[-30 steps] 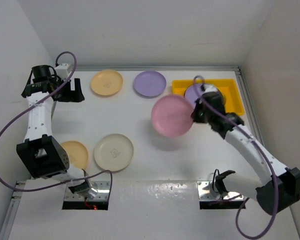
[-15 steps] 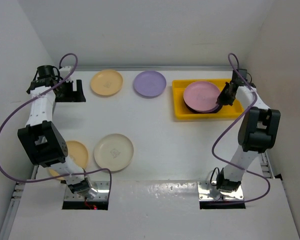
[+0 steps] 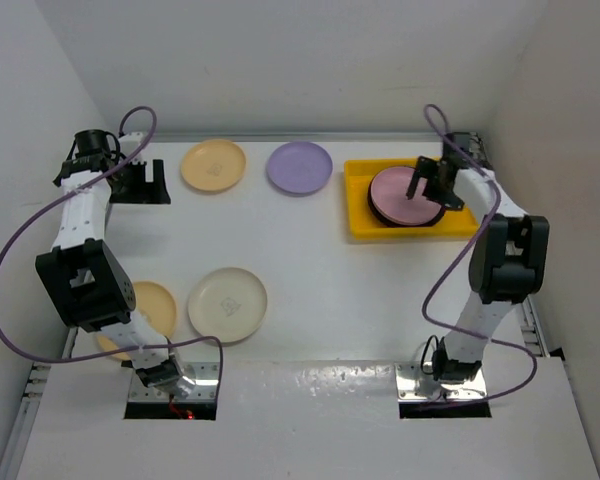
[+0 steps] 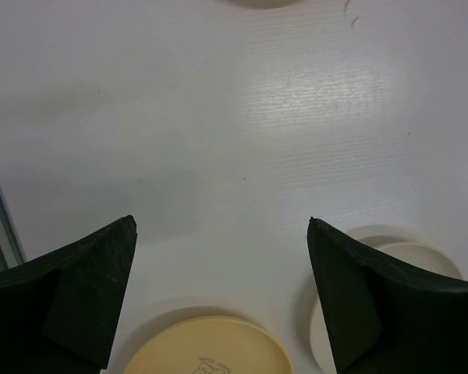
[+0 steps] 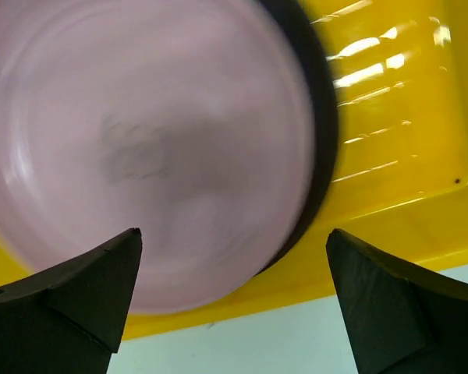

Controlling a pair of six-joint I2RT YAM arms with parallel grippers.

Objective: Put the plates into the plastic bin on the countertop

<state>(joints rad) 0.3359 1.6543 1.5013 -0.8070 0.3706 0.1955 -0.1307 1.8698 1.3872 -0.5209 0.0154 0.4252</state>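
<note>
under my right pincer [image 3: 427, 192] the pink plate [image 5: 140, 148] blocks the way down, stacked on a dark-rimmed plate [image 5: 324, 132]; bare floor of the yellow bin [image 5: 390, 117] lies open just beside the stack, fenced by its raised rim. the side wall [image 3: 550, 120] stands near that pincer's outer side. under my left pincer [image 4: 222, 222] the white countertop [image 4: 242, 117] is bare between and ahead of the fingers; a pale orange plate [image 4: 207, 347] and a cream plate [image 4: 409, 251] lie back toward the wrist.

White walls [image 3: 280, 70] rise on 3 sides; 2 shiny metal mounts [image 3: 208, 376] sit nearest.
</note>
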